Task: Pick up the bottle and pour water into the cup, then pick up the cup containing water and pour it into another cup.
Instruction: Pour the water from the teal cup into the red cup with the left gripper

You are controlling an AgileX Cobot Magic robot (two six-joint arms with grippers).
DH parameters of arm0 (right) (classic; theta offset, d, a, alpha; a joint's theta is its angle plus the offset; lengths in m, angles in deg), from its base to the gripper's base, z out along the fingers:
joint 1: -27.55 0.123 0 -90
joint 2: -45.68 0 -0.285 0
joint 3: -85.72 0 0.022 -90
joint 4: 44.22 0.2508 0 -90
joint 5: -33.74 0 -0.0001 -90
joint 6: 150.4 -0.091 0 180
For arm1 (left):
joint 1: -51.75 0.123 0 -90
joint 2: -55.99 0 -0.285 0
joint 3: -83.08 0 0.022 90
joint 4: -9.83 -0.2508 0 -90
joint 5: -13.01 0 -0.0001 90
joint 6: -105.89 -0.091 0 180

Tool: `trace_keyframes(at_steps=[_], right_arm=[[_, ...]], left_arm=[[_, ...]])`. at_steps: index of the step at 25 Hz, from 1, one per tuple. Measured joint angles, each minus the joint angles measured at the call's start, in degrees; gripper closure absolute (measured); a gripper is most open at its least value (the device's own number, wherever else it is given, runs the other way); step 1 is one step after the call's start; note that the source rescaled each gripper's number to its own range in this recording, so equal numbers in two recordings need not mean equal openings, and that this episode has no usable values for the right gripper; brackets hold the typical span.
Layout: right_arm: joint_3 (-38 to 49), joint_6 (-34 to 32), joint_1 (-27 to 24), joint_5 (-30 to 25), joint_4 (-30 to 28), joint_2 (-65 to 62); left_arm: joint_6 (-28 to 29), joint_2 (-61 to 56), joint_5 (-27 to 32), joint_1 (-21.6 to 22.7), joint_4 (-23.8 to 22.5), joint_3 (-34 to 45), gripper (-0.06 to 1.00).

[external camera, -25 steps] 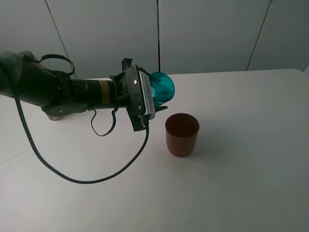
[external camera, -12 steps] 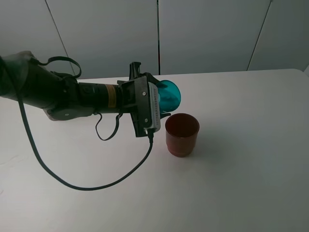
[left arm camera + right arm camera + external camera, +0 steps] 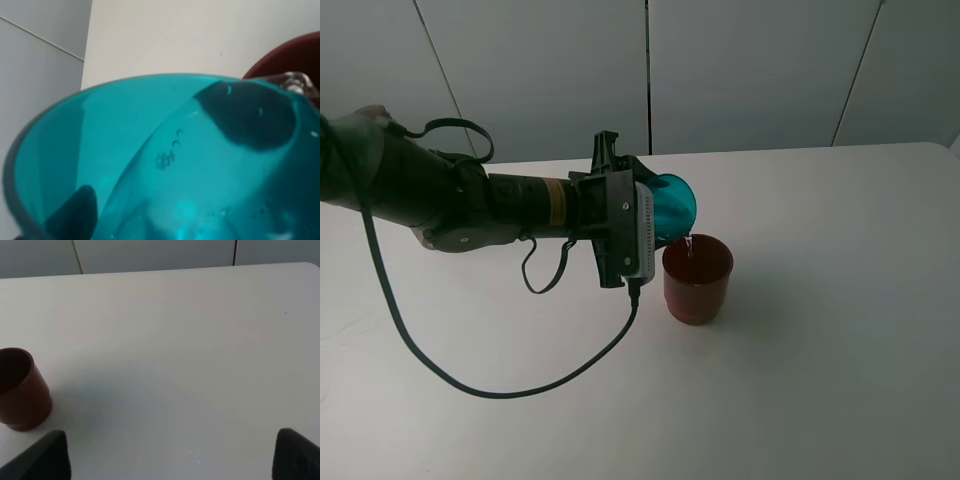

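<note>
Pour, cup to cup: in hand, stream visible.

- Left hand (image 3: 650,208): closed on the teal tumbler (image 3: 672,203), taken across the body of the cup. The fingers themselves are hidden behind the wrist camera mount in the exterior view.
- The tumbler is off the table (image 3: 820,350) and tipped well over. Its mouth is just above the near rim of the dark red cup (image 3: 697,280), and a thin run of water (image 3: 688,243) falls inside. The wrist view shows water pooled against the lower wall and spilling at the lip.
- The dark red cup stands upright on the table. I cannot tell whether the two rims touch.
- Right hand (image 3: 167,460): jaws wide apart, nothing between them, well clear of the red cup.
- The bottle is in none of the views.

Handling, my estimate:
- The tumbler looks thin-walled, light and smooth. Its straight sides give no ledge, so the hold relies on friction alone, and it would be slippery if wet.
- Best hold is mid-body, below the rim. Squeeze moderately, since a hard pinch would likely flex the wall.
- Its weight should drop as it empties.
- The red cup is stouter with a stepped base, but probably light enough to slide if the tumbler's lip nudges it.
</note>
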Motion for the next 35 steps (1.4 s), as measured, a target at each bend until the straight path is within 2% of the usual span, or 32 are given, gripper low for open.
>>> trace_keyframes(at_steps=[10, 19, 35], right_arm=[[0.00, 0.00, 0.00, 0.00, 0.00, 0.00], [0.00, 0.00, 0.00, 0.00, 0.00, 0.00], [0.00, 0.00, 0.00, 0.00, 0.00, 0.00]], left_arm=[[-4.02, -0.77, 0.95, 0.00, 2.83, 0.00, 0.88], [-5.40, -2.28, 3.02, 0.00, 3.19, 0.00, 0.88], [-12.49, -2.28, 3.51, -0.14, 6.03, 0.00, 0.88]])
